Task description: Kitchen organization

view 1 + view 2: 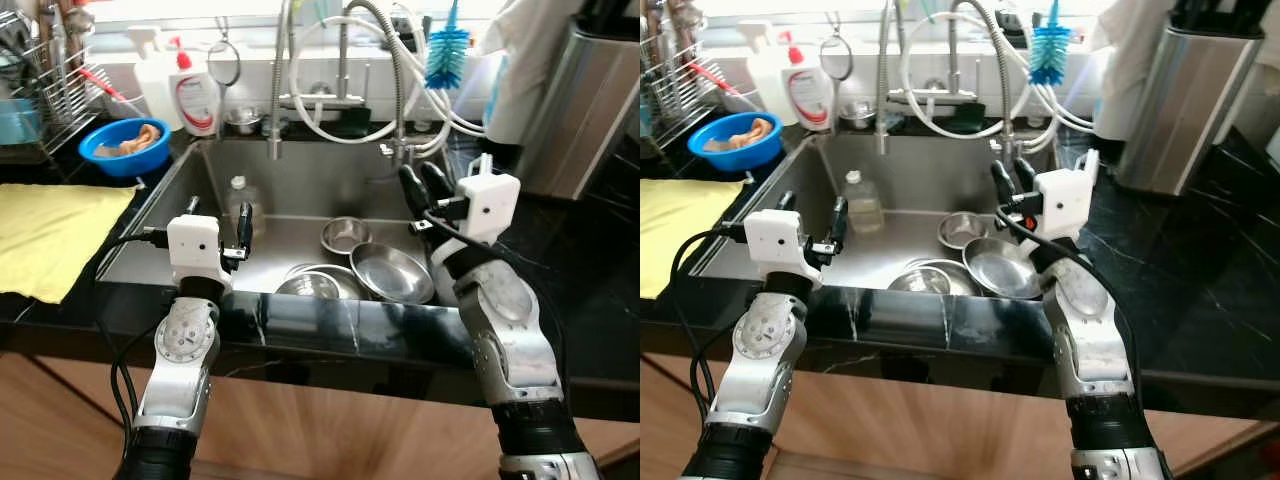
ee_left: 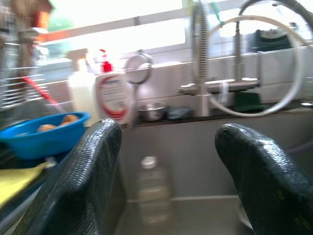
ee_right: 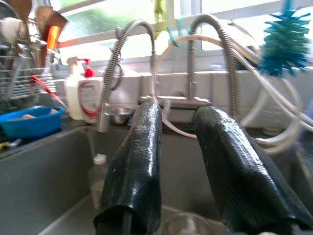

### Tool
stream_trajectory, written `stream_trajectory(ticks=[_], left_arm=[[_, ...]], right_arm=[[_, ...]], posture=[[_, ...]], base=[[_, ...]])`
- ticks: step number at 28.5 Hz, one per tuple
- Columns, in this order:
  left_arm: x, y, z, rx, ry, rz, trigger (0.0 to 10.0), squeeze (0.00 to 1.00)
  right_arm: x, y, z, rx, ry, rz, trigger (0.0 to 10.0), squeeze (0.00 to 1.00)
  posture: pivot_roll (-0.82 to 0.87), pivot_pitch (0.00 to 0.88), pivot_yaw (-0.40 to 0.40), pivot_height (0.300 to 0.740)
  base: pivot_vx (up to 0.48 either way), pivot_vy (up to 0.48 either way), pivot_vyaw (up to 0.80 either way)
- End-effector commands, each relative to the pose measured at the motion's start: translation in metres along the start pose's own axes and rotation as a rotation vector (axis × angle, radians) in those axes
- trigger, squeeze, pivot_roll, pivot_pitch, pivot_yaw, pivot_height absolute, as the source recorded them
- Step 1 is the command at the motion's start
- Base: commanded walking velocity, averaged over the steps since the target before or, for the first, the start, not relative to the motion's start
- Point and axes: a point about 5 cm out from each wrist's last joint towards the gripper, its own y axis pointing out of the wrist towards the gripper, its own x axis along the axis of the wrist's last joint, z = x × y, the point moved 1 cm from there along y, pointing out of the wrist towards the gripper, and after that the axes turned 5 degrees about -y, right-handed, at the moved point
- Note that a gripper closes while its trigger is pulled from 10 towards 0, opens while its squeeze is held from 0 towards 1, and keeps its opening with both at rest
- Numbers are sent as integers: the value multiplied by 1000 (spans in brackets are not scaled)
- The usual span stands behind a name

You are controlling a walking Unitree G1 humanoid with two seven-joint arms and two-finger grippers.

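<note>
- Left eye view puts me square in front of the sink, and I judge the tidying barely begun: nothing is lifted, and everything to sort sits in the basin.
- My right gripper hangs over the right side of the basin above the bowls, its fingers a little apart and holding nothing.
- My left gripper hovers over the front left of the basin, fingers spread wide and empty (the left wrist view shows the bottle framed between them, further off).
- Largest of the dishes, a steel bowl leans at the front right of the basin, touching a second bowl at the front rim.
- A small bowl stands just behind those two, near the middle.
- A clear bottle stands upright at the back left of the basin, apart from the bowls.
- Left to do, as I read it: every one of these must come out, and the blue bowl on the counter looks untouched too.
</note>
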Motion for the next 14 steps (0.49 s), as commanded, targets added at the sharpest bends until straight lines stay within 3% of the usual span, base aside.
stream_trajectory(ticks=[1,6,14], left_arm=[[2,0,4,9,20,4,10000,0],[4,4,5,12,23,-7,10000,0],[3,11,-1,-3,17,-7,10000,0]], right_arm=[[13,4,3,-1,-20,-44,10000,0],[16,6,-7,-59,-35,-53,10000,0],[32,16,1,-22,-41,-90,10000,0]], posture=[[-88,0,77,740],[-89,0,78,740],[-92,0,63,740]], base=[[0,0,800],[0,0,795],[0,0,798]])
